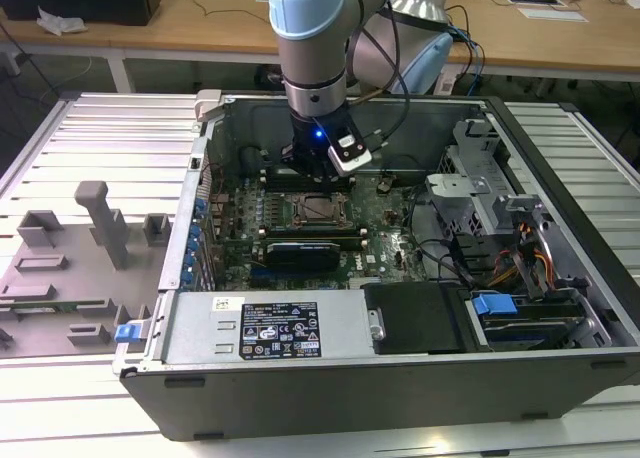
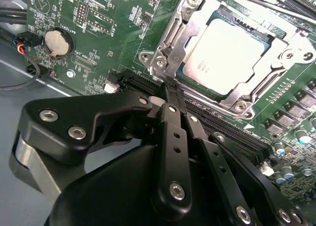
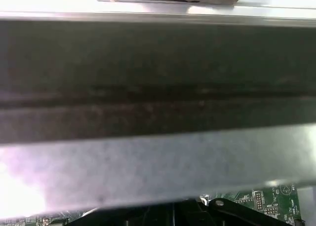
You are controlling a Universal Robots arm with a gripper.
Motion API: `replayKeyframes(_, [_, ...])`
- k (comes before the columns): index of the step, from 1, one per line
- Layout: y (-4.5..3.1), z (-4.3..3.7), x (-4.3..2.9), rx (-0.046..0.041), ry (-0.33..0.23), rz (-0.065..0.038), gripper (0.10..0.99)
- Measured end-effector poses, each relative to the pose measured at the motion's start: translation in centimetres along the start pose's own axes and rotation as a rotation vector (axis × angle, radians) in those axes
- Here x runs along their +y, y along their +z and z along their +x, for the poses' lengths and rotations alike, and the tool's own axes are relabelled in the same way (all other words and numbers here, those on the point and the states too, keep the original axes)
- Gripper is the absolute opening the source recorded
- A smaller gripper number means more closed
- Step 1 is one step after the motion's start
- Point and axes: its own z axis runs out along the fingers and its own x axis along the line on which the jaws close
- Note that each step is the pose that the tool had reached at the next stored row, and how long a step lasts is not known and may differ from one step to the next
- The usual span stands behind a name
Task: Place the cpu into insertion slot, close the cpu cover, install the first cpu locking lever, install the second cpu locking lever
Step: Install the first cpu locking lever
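Arm (image 1: 312,48) hangs into the open computer case (image 1: 400,378) in the exterior view, its pincer (image 1: 316,176) low over the green board. The insertion slot (image 1: 318,210) lies just beside the tips, on the camera's side. In the second wrist view the pincer's fingers (image 2: 170,122) are pressed together, tips at the slot's rim. Just beyond them the cpu (image 2: 224,56) sits under the lowered cpu cover (image 2: 174,36). In the first wrist view a grey case wall (image 3: 158,162) looms.

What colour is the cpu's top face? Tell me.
Pale beige-silver; the cpu shows best in the second wrist view.
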Motion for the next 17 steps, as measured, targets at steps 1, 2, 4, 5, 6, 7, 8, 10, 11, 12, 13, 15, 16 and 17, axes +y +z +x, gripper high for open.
replayKeyframes(1, [0.0,0.0,0.0,-0.0001,0.0,0.0,0.106])
replayKeyframes(2, [-0.04,0.0,0.0,0.0,0.0,0.0,0.106])
replayKeyframes(4, [-0.47,-0.08,0.07,-0.0001,0.0,0.0,0.106])
replayKeyframes(5, [-0.87,-0.14,0.13,-0.0001,0.0,0.0,0.106])
replayKeyframes(6, [-1.14,-0.18,0.17,-0.0001,0.0,0.0,0.106])
replayKeyframes(7, [-1.38,-0.22,0.2,-0.0001,0.0,0.0,0.106])
replayKeyframes(8, [-1.66,-0.26,0.25,-0.0001,0.0,0.0,0.106])
replayKeyframes(10, [-1.93,-0.31,0.29,-0.0001,0.0,0.0,0.106])
replayKeyframes(11, [-1.93,-0.31,0.29,-0.0002,0.0,0.0,0.106])
replayKeyframes(12, [-1.93,-0.31,0.29,-0.0002,0.0,0.0,0.106])
replayKeyframes(13, [-1.93,-0.31,0.29,-0.0002,0.0,0.0,0.106])
replayKeyframes(15, [-1.93,-0.32,0.31,0.0062,0.0,0.005,0.106])
replayKeyframes(16, [-1.9,-0.34,0.33,0.0149,0.0,0.01,0.106])
replayKeyframes(17, [-1.87,-0.38,0.34,0.0291,0.001,0.019,0.106])
